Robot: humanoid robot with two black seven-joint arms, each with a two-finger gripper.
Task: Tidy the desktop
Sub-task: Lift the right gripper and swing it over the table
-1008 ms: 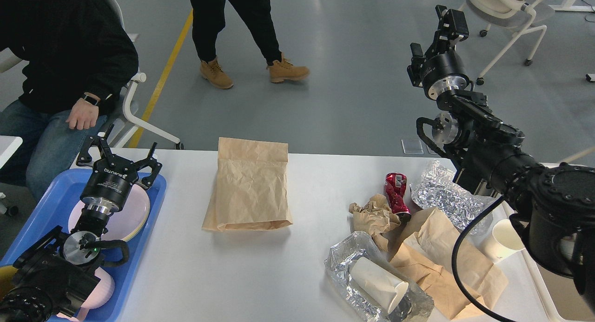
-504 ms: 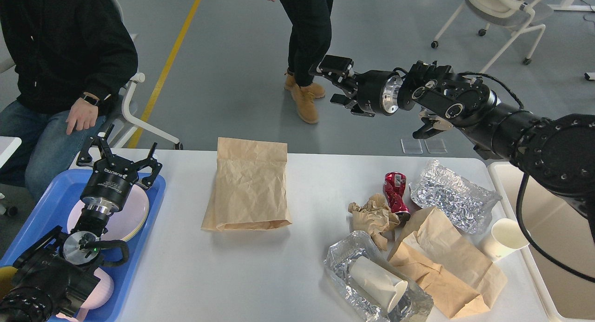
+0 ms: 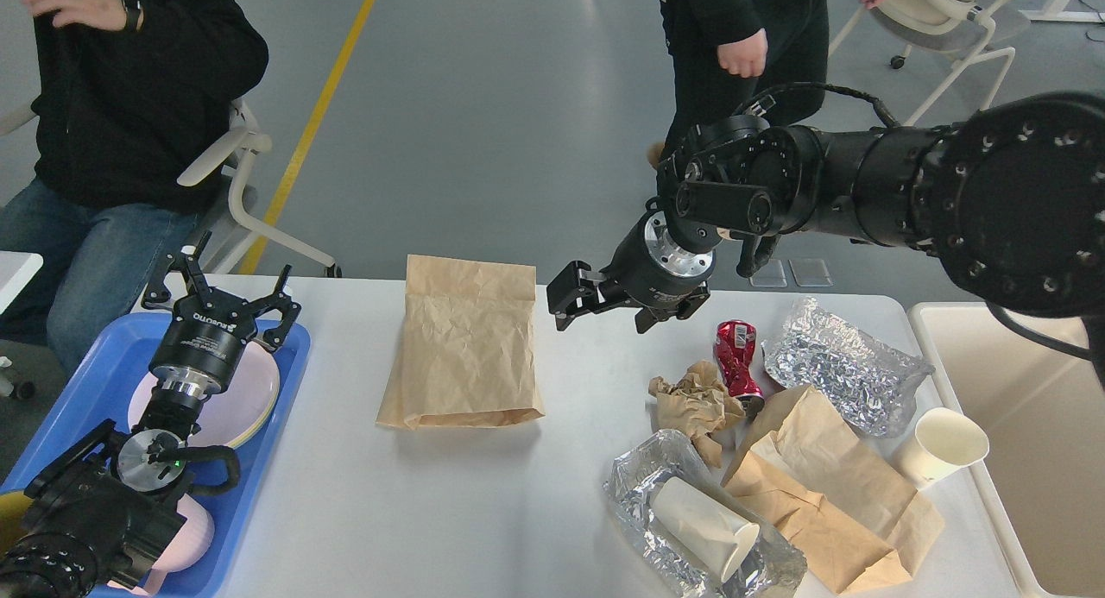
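Right gripper [image 3: 580, 303] hangs above the far middle of the desktop [image 3: 483, 503], just right of the flat brown paper bag [image 3: 464, 352]; fingers parted, nothing between them, though one finger is partly masked by the wrist. Left gripper [image 3: 226, 286] sits spread over the pink plates [image 3: 246, 398] in the blue tray [image 3: 86, 382] at the left edge, empty. Desktop fills the near half of the view, its near edge cut off. Right cluster: red can [image 3: 735, 354], crumpled brown paper [image 3: 696, 401], foil wad [image 3: 842, 365], second paper bag [image 3: 829, 494], upright paper cup [image 3: 939, 447], foil tray [image 3: 639, 503] holding a tipped cup [image 3: 704, 527]. Cream bin [image 3: 1027, 434] is cropped at right. Two people at the far side, heads out of view.
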